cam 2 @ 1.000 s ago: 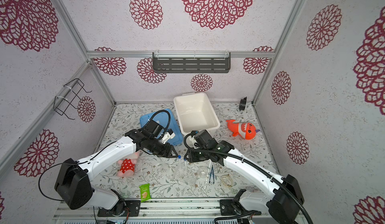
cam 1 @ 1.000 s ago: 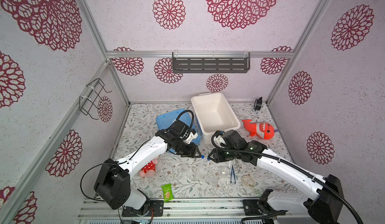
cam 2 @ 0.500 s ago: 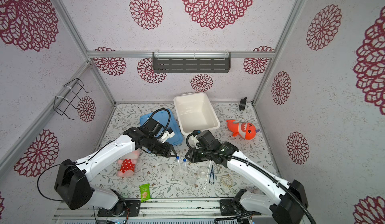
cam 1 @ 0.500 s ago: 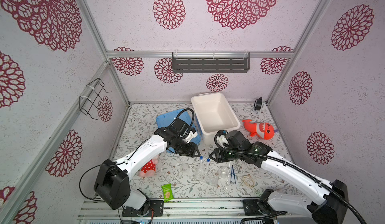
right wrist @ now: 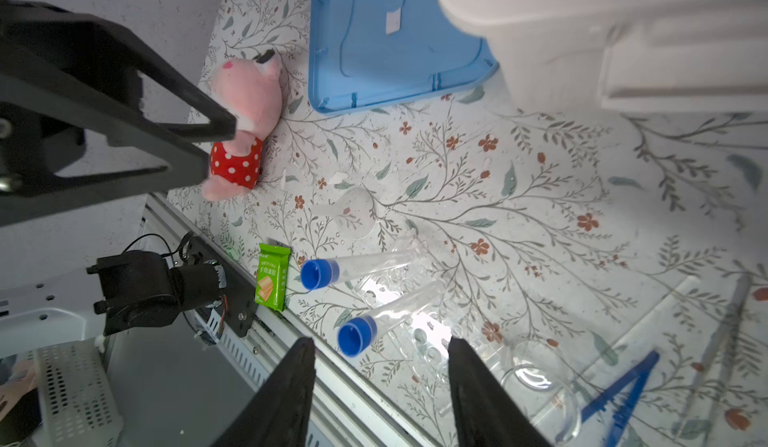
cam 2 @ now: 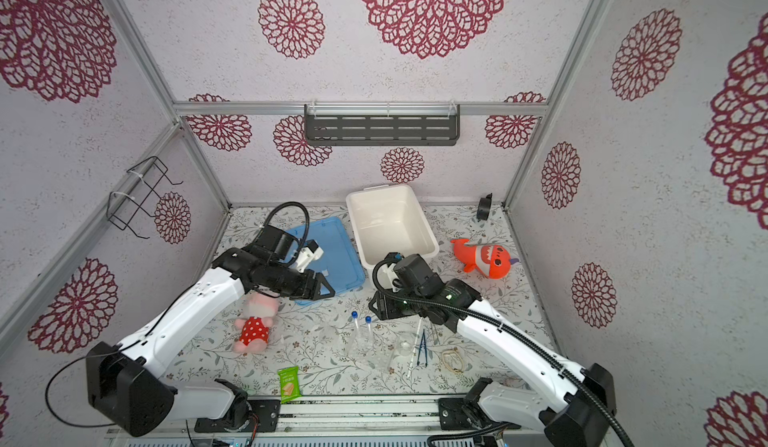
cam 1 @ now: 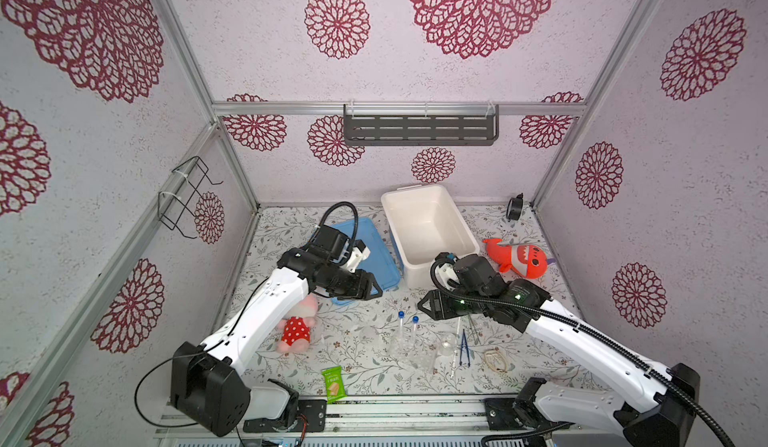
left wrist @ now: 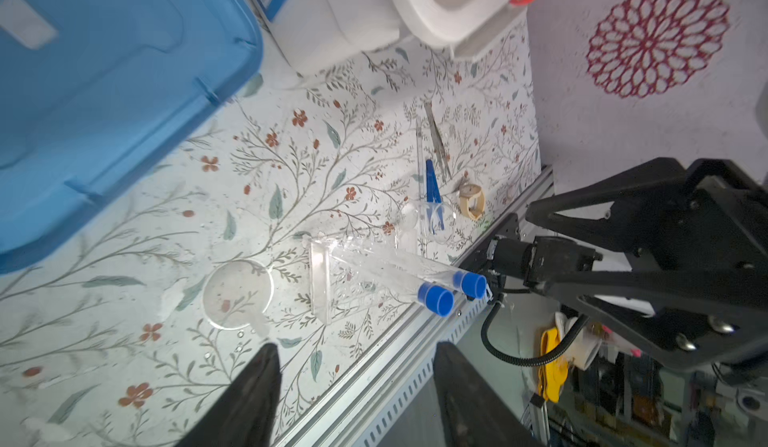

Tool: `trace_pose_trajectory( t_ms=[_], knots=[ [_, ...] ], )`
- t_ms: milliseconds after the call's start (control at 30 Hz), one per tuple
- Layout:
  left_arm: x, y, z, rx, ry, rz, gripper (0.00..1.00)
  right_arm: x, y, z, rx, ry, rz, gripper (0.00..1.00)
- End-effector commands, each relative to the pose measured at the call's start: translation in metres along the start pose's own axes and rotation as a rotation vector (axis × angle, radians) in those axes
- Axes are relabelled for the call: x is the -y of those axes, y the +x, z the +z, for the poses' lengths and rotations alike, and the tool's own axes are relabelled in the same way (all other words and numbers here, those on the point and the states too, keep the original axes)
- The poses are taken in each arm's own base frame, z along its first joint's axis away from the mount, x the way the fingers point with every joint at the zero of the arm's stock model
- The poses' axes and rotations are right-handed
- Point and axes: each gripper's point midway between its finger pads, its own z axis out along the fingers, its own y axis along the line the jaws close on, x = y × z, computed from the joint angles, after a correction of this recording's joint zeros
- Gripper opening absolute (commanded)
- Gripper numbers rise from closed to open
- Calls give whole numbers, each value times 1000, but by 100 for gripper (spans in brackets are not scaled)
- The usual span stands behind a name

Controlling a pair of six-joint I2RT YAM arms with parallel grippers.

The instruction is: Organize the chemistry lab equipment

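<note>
Top views both show my left gripper (cam 1: 371, 290) left of centre, at the blue lid's (cam 1: 380, 253) lower edge, jaws spread, empty. Two clear tubes with blue caps (cam 1: 401, 329) stand in a clear rack (cam 1: 409, 353), lower centre. Right gripper (cam 1: 426, 305), just beside them, is released too.

Both arms reach inward from their bases, elbows bent. The left gripper (cam 1: 371, 290) and right gripper (cam 1: 428, 307) point toward each other, near but apart. Each has its fingers (left wrist: 253, 395) spread wide, with nothing between them.
</note>
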Motion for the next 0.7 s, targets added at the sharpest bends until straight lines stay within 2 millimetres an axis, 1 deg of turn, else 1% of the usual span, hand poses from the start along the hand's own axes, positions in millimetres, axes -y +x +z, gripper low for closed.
trace_pose_trajectory(
  t_ms=[0, 100, 200, 267, 333, 400, 467, 533, 600, 633, 667],
  knots=[
    [-3, -8, -32, 94, -26, 31, 68, 17, 9, -11, -4, 67, -53, 59],
    [-20, -12, -47, 147, -79, 2, 69, 15, 28, -11, -33, 24, -159, 62],
    [-38, -17, -58, 187, -110, -61, 71, 10, 43, -13, -16, -7, -338, 66],
    [-48, -22, -64, 216, -127, -104, 73, 6, 50, -11, 12, -11, -455, 71],
    [-56, -29, -72, 254, -144, -137, 74, -10, 61, -4, 12, -84, -601, 99],
    [-64, -34, -81, 292, -174, -159, 76, -20, 72, 2, -6, -121, -716, 99],
    [-74, -38, -90, 329, -213, -184, 79, -22, 78, 9, -27, -122, -795, 99],
    [-86, -39, -98, 368, -255, -224, 82, -17, 98, 18, -98, -109, -949, 99],
    [-99, -38, -105, 397, -294, -266, 83, -10, 125, 26, -165, -91, -1158, 99],
    [-106, -37, -107, 411, -308, -285, 84, -6, 130, 31, -161, -75, -1198, 99],
    [-111, -36, -108, 422, -317, -302, 84, -5, 130, 34, -145, -72, -1208, 99]
  ],
)
